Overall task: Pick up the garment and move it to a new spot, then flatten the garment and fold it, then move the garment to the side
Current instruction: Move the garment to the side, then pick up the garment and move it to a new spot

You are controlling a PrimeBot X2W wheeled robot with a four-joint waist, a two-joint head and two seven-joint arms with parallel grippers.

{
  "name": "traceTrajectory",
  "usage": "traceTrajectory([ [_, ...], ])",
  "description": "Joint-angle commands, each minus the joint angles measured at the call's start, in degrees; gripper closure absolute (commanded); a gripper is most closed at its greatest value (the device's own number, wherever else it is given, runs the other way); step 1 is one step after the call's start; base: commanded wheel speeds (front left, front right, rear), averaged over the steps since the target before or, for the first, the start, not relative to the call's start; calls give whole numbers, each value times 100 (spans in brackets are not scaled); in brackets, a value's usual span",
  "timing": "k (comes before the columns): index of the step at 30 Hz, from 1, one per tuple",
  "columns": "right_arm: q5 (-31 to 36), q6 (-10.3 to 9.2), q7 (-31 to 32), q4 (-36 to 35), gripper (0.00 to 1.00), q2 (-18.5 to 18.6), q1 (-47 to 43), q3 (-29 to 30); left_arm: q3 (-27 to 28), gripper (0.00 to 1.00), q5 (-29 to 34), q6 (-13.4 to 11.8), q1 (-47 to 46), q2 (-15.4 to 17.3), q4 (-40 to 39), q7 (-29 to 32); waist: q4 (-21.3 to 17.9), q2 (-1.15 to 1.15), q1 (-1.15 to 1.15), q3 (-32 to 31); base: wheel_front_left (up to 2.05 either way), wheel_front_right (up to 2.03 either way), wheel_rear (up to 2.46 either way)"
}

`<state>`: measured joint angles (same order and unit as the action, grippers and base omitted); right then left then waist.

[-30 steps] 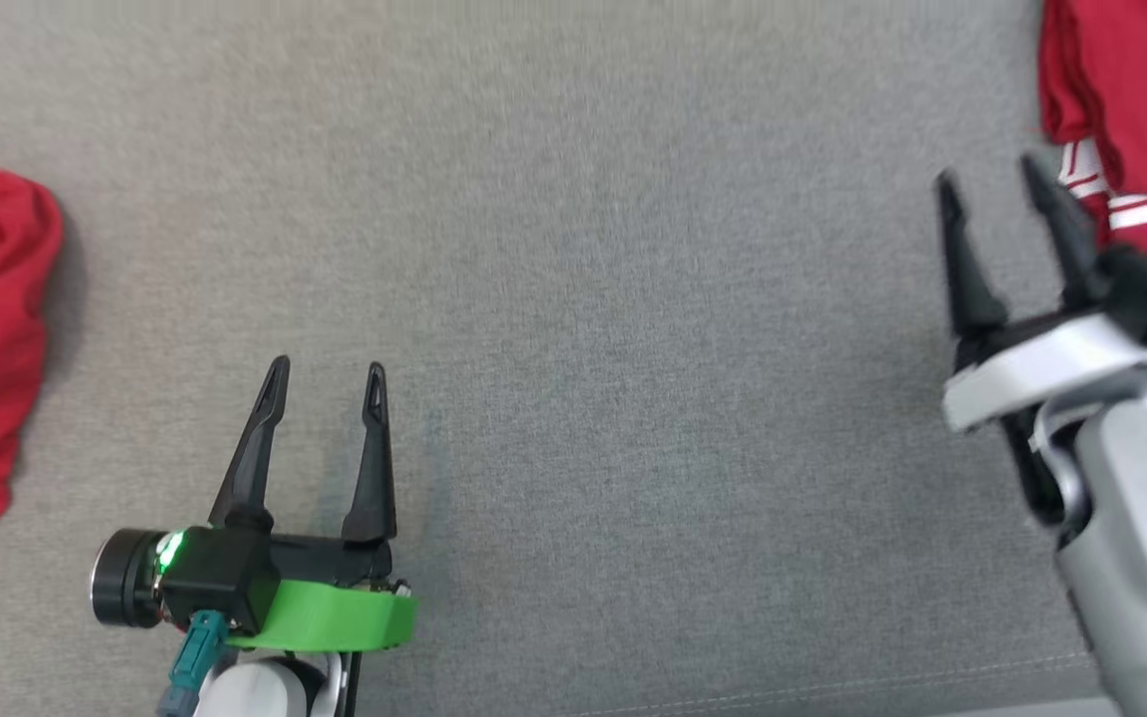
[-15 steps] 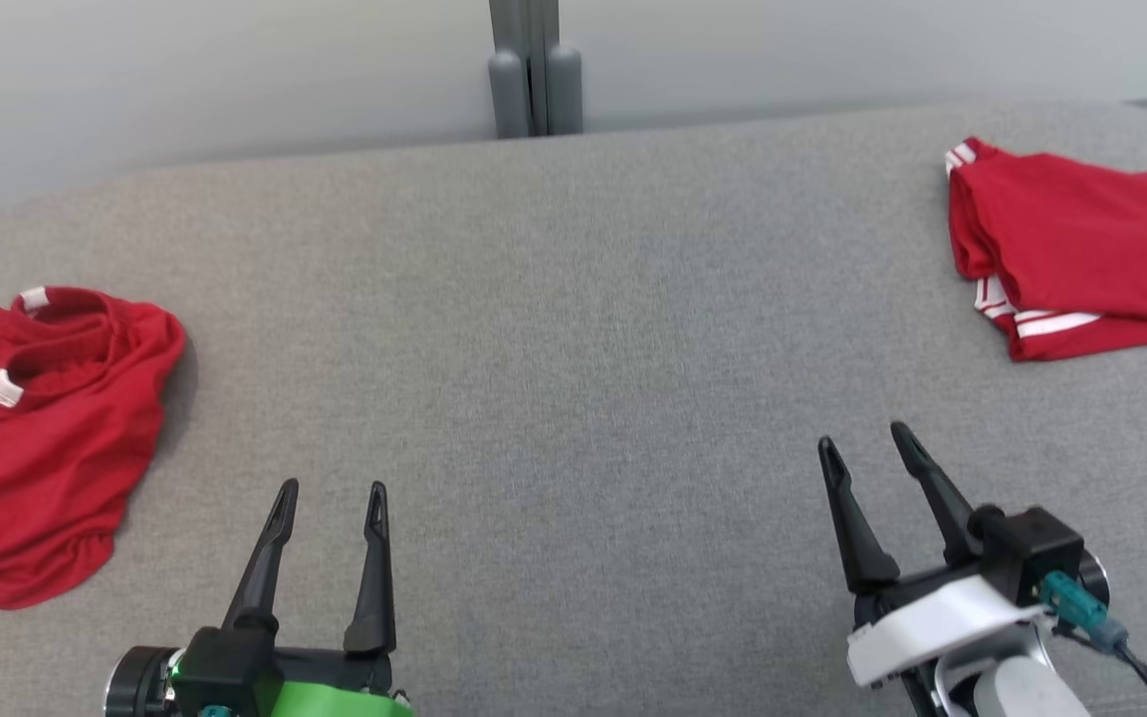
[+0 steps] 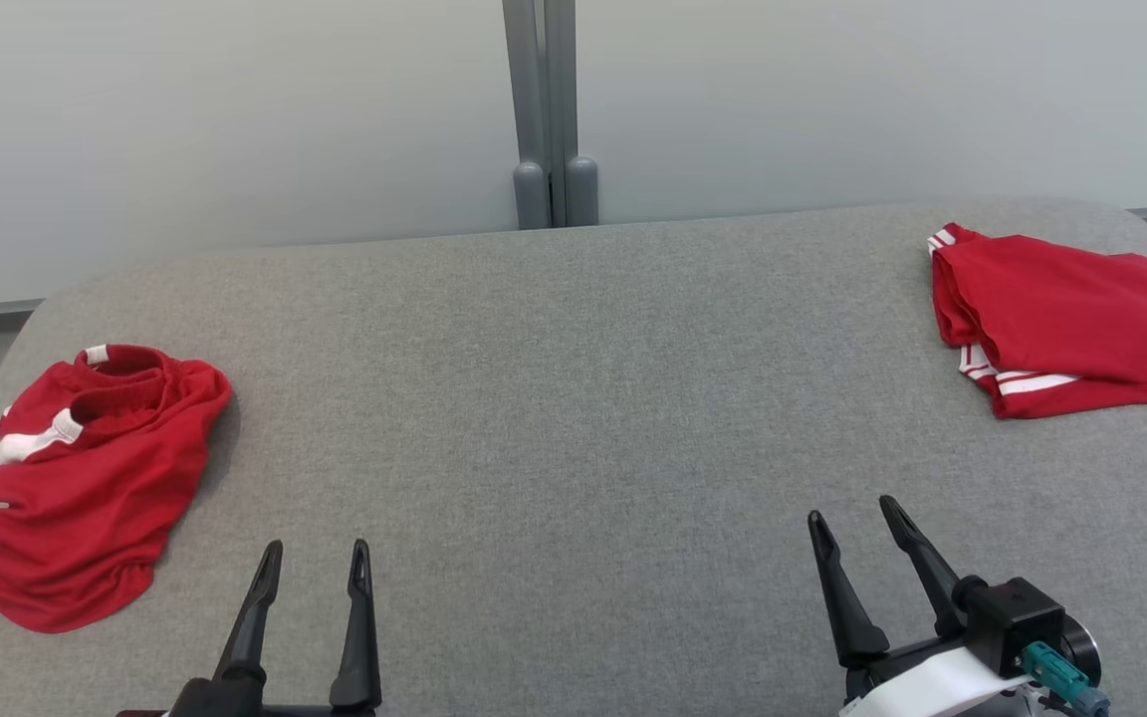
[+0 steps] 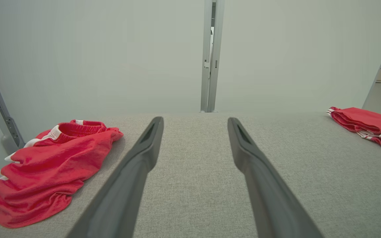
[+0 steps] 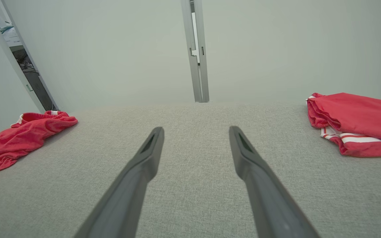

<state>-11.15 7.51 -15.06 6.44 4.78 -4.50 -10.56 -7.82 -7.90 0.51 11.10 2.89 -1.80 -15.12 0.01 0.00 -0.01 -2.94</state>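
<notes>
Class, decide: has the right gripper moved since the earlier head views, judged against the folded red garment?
Yes. The right gripper has drawn back from the folded red garment, toward the robot.

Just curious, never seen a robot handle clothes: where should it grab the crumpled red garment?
Likely the garment by its bunched waistband at the far end, from above with the open left end effector, which is nearest. That ridge stands up; the rest lies flatter.

Red garments, white-striped: we are listing two.
We are seeing the crumpled garment (image 3: 86, 488) lying bunched at the left end of the grey fabric surface (image 3: 573, 398), elastic waistband toward the far side; the folded garment (image 3: 1061, 319) is lying flat at the far right corner, well apart.
</notes>
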Motion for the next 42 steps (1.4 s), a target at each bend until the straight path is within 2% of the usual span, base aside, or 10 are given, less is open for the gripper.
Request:
traceTrajectory([
  [1,33,-5,-15,4,0,-14,-69,-9,14,0,-40,-20,46,4,28,0,21,0,1,-24,0,0,0],
  [23,41,-5,-15,31,0,-8,-134,-29,-44,0,11,-7,-56,3,111,0,174,0,1,4,0,0,0],
  [29,24,-5,-15,13,0,-14,-165,-118,-80,0,35,-64,-93,4,60,0,606,0,1,61,0,0,0],
  [42,-49,-5,-15,4,0,-7,-120,-253,-128,0,-83,-86,-117,5,-41,0,1968,0,1,205,0,0,0],
])
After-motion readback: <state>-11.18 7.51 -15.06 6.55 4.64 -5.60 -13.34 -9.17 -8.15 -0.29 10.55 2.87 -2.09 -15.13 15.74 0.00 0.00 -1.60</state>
